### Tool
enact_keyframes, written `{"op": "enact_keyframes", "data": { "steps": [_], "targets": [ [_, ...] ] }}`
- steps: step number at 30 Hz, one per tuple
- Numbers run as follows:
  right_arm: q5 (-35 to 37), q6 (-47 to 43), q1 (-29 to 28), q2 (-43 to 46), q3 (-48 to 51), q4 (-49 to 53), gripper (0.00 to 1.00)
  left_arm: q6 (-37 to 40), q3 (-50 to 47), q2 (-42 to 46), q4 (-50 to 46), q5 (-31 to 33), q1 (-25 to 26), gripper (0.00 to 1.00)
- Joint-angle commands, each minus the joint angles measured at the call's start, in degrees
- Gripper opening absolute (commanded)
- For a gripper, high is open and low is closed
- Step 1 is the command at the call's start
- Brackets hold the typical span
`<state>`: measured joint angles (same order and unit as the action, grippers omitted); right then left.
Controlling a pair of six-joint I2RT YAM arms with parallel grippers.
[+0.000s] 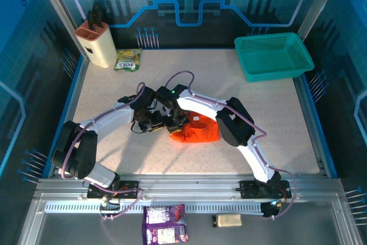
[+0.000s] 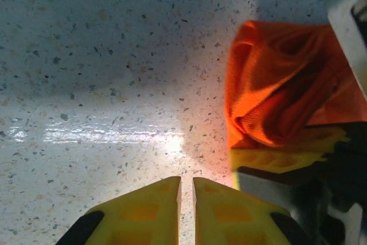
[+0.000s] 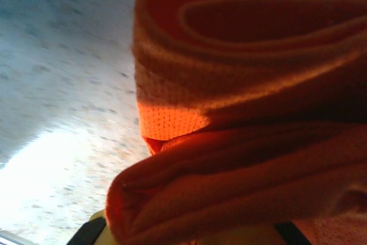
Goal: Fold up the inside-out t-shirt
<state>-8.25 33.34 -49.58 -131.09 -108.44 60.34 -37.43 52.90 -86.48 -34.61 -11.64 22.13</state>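
T-shirt [image 3: 241,113] at the right fingers: orange cloth lies in thick rolled layers directly over the right gripper [image 1: 174,124]. The fingers are buried under it, so I cannot tell whether they pinch it or merely sit beneath it.
Left gripper [image 2: 187,181]: its yellow fingers are drawn together to a hairline slit with nothing between them. It hangs over bare surface just beside the cloth's left edge.
Where it lies: bunched into a compact wad on the table [image 1: 275,113], about midway between the left and right edges and closer to the near edge than the far one. Both wrists meet at its left side.
Feel: probably light and limp. The knit looks fine and open, with no stiffness, so any unsupported part should sag. It is not fragile.
Layers: several plies are stacked and curled, and they will likely slide over one another when tugged.
Where to hold: best pinched at a folded edge or corner, through every ply at once, with the two grippers on separate corners.
Risk: catching only the top ply would peel the bundle open.
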Motion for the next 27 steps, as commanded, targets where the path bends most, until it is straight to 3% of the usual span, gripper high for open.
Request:
{"op": "enact_keyframes", "data": {
  "steps": [1,4,8,18,23,27],
  "targets": [
    [-7.72,2.24,0.19,2.00,-1.01,-6.84,0.21,0.48,0.71,1.72,-1.38,-1.60,-0.43,0.15],
    [-13.02,3.26,2.72,7.55,3.41,-13.32,0.35,0.40,1.91,2.09,-1.69,-2.53,-0.41,0.15],
    [-16.76,3.35,7.25,15.95,10.74,-17.95,0.40,-0.71,4.13,1.89,-1.25,-4.51,0.55,0.15],
    [-16.47,-4.75,20.92,27.22,27.34,-16.09,0.34,-4.12,11.50,-6.47,0.92,-5.81,10.61,0.12],
    [-22.09,-7.55,24.72,24.50,30.29,-18.83,0.32,-4.08,6.90,-9.76,2.03,-8.45,12.62,0.11],
    [-20.32,-7.52,25.96,19.62,30.16,-20.63,0.29,-0.99,1.76,-11.31,0.29,-4.60,12.00,0.12]
  ]
}}
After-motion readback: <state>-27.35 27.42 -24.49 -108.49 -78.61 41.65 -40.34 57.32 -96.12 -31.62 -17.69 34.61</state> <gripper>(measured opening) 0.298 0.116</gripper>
